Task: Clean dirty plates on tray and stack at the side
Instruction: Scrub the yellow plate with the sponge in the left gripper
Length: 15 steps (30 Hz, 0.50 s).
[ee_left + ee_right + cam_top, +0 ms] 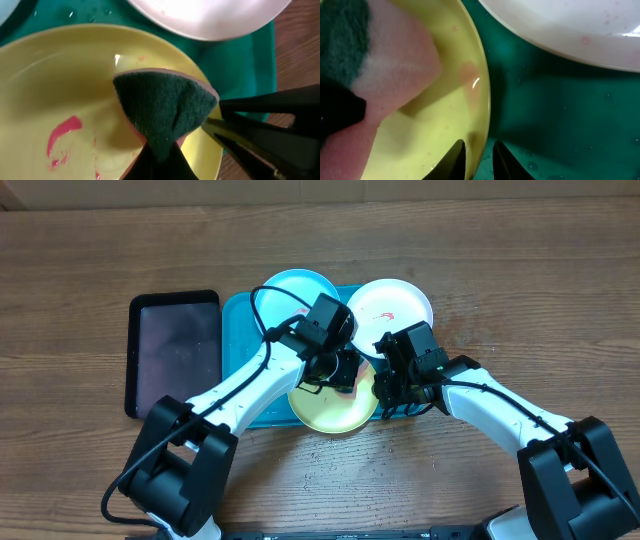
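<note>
My left pincer (156,162) is clamped on a folded sponge (165,107), dark green on the outside with a pinkish layer underneath. The sponge's fold points away from my fingers and is pressed down into the yellow-green plate (60,85). That plate lies directly under this pincer. A red smear (62,132) sits on its floor to the left of the sponge in the left wrist view, apart from it, with a few fainter red flecks close by.

My right pincer (479,161) is drawn narrow on the same plate's rim, one finger inside the plate and one outside over the tray (560,115), so it holds the plate by its edge. From this pincer the sponge is across the plate, up and to the left in the right wrist view.

The white plate (392,305) lies just beyond both pincers, its edge close to the yellow-green one, with faint pink specks on it. The cyan plate (290,290) lies beyond my left pincer, farther left. All three plates rest on the turquoise tray, whose wet floor shows between them. A black tray (173,350) lies on the tabletop (520,270) touching or just beside the turquoise tray's far left edge, well away from either pincer.
</note>
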### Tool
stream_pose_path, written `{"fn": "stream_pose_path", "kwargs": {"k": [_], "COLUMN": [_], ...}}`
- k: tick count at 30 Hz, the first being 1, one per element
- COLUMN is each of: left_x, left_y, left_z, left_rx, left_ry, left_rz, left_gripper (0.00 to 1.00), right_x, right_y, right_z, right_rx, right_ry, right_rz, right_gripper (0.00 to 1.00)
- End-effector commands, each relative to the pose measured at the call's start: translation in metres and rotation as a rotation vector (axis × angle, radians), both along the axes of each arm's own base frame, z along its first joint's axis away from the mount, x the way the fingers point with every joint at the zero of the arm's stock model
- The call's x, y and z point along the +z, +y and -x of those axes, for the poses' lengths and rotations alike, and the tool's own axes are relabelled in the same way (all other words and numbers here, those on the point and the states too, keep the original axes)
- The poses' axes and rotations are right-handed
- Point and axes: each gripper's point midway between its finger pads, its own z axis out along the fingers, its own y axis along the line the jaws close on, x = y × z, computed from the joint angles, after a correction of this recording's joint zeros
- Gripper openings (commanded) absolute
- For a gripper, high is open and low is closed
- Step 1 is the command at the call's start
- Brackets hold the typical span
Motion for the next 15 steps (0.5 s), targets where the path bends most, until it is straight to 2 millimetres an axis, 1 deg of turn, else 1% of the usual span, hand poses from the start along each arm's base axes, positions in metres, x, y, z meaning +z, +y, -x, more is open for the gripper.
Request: {"fn": "stream_pose_path", "kwargs": {"k": [1,5,10,15], "left_x": [-0.002,-0.004,-0.007,-0.014], "left_y": [0.005,0.01,0.01,0.025], "left_z": [-0.004,-0.005,0.001,-0.009], "left_rx": [0.058,0.1,0.125,0.212], "left_ry": [0.027,0.042,0.067,0.01], "left_rz": [0.003,-0.011,-0.032,-0.137], "left_gripper": [0.04,0.04,0.04,0.04], "right_x": [0.009,0.009,0.008,0.007], "right_y": [0.005,0.005,0.004,0.002], "right_z": [-0.009,-0.009,-0.008,-0.006], "right_rx": [0.009,0.009,0.008,0.007], "right_ry": [-0.031,-0.031,-0.028,-0.02], "right_rz": [-0.011,-0.011,-0.005,0.002], "right_gripper": [0.21,0.2,0.2,0.19]}}
